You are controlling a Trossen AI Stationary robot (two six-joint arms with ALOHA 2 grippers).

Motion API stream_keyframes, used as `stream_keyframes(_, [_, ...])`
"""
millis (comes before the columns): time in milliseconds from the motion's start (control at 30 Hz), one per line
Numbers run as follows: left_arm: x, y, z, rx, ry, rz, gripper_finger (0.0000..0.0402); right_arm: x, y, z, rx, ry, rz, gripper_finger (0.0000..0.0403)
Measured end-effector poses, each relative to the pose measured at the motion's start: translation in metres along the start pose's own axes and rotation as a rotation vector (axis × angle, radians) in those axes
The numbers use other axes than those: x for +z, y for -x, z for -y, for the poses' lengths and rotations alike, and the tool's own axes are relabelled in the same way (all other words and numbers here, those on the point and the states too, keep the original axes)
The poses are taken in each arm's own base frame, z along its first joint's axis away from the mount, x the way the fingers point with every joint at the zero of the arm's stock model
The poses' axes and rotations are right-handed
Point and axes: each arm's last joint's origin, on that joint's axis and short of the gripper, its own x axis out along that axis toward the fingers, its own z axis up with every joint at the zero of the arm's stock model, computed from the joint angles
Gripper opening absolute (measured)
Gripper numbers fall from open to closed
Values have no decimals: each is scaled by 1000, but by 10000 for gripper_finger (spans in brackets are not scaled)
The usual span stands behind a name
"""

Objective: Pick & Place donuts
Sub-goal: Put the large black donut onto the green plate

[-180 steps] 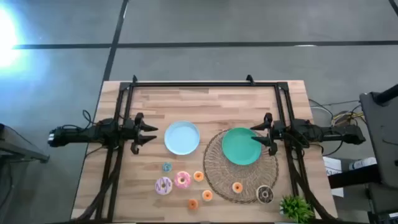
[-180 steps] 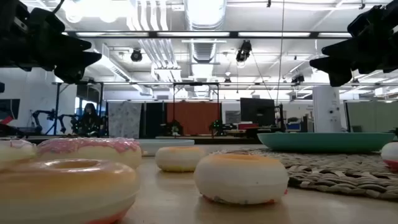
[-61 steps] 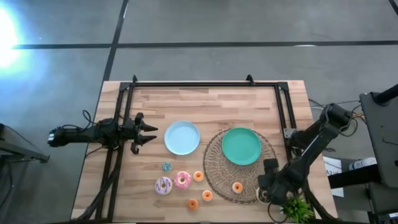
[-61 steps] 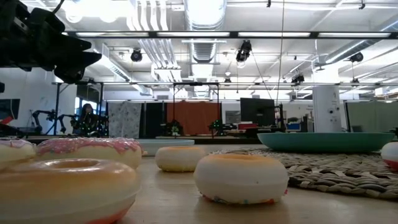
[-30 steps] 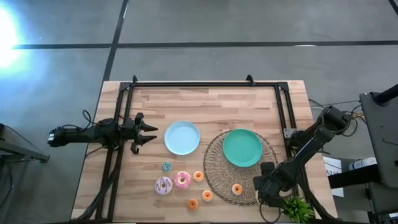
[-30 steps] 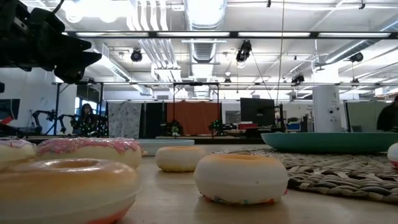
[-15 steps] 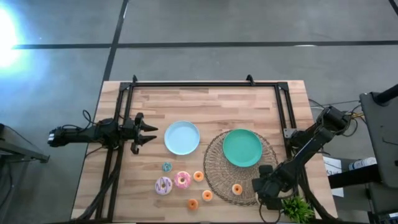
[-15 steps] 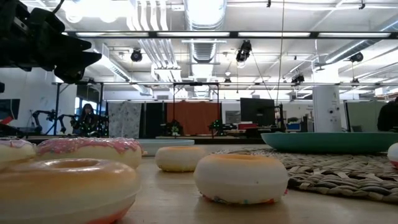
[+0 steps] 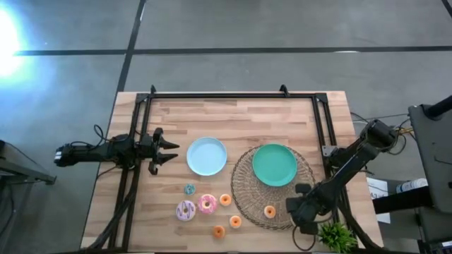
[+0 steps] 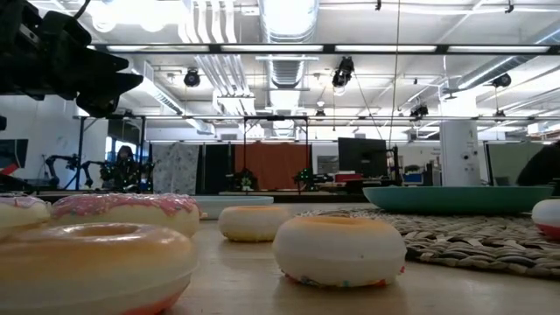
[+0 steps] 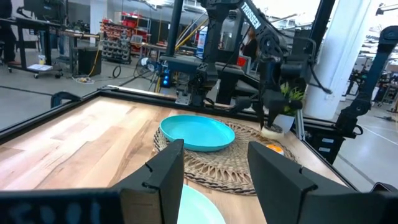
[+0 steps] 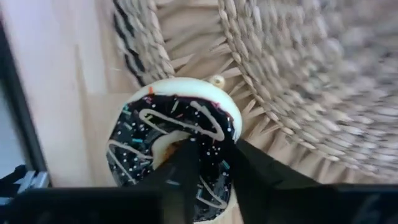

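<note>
Dark brown donut [image 12: 174, 146] sits at the wicker mat [image 12: 298, 74] edge; our right gripper [image 12: 208, 165] pinches its ring through the hole; light, stiff, glossy, so we grip the band; left gripper [image 11: 214, 171] waits spread.

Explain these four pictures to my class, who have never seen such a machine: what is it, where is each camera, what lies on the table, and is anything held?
Two dark robot arms work at a wooden table. One camera looks straight down, one sits at table height, and one rides on each wrist. On the table lie a light-blue plate, a green plate on a woven mat, and toy donuts. The right gripper is down at the mat's edge, its fingers around the rim of the dark brown donut, one through the hole. The left gripper waits open beside the blue plate.
</note>
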Motion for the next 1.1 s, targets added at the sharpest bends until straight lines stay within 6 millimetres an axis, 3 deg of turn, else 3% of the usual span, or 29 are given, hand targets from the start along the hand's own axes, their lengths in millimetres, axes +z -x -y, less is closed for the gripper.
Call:
stream_keyframes(233, [0, 0, 0, -1, 0, 0, 152, 3, 50, 23, -78, -97, 174, 19])
stream_keyframes(467, [0, 0, 0, 0, 0, 0, 152, 19, 86, 96, -254, -423, 389, 40])
stream_keyframes(600, [0, 0, 0, 0, 0, 0, 152, 33, 81, 136, -224, -498, 403, 50])
stream_keyframes(700, [0, 0, 0, 0, 0, -1, 152, 41, 68, 154, -138, -490, 390, 64])
stream_keyframes(900, [0, 0, 0, 0, 0, 0, 152, 33, 43, 168, -132, -464, 212, 120])
stream_keyframes(1100, [0, 0, 0, 0, 0, -1, 151, 31, 53, 166, -156, -438, 223, 179])
